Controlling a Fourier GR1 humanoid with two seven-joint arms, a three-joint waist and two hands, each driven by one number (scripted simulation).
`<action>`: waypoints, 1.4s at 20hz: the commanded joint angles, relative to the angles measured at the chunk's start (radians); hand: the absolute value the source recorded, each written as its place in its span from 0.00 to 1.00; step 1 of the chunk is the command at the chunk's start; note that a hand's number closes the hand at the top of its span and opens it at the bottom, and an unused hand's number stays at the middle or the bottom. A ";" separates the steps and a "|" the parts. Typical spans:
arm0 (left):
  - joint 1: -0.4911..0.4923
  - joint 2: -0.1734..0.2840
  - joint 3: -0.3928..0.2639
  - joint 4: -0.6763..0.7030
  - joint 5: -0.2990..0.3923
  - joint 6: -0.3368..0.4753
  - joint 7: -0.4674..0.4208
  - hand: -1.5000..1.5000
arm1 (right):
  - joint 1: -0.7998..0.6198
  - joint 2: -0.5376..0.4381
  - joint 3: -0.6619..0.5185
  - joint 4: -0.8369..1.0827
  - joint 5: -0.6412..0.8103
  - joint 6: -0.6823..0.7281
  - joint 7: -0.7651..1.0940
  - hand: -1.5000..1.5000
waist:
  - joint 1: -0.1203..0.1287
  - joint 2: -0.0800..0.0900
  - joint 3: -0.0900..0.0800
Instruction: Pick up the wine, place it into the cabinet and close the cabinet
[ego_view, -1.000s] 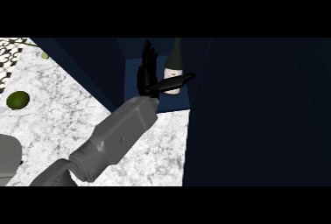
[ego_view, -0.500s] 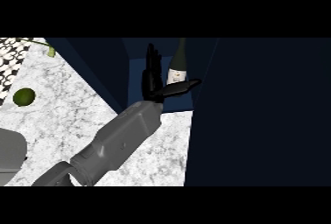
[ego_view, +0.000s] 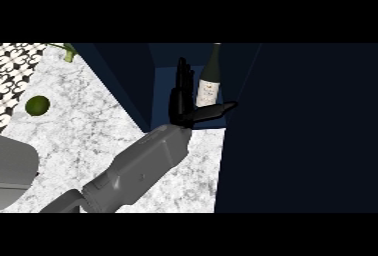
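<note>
Wine bottle (ego_view: 210, 80) still stands in the dark cabinet (ego_view: 310, 125); left hand (ego_view: 183, 102) open beside it, fingers straight, thumb spread, holding nothing. Right hand unseen.

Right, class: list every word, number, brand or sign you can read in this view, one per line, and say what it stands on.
Wine bottle label: pale, with faint marks on it, too blurred to read.
Patterned surface at the upper left: a black-and-white ornament, no letters.
Nothing legible on the counter, the cabinet or the robot hand.
</note>
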 joint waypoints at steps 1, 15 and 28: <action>0.049 -0.002 -0.036 -0.036 -0.019 0.004 -0.042 0.00 | 0.006 -0.004 -0.021 -0.035 -0.018 -0.013 0.022 0.00 | 0.019 -0.005 0.000; 0.236 0.028 0.002 -0.279 -0.207 0.077 -0.053 0.00 | 0.016 0.018 0.038 -0.045 0.089 -0.062 0.045 0.00 | 0.062 -0.015 0.000; 0.465 0.274 -0.030 -0.715 -0.430 0.030 0.088 0.00 | 0.055 0.007 0.010 0.002 0.102 -0.031 -0.055 0.00 | 0.064 -0.014 0.001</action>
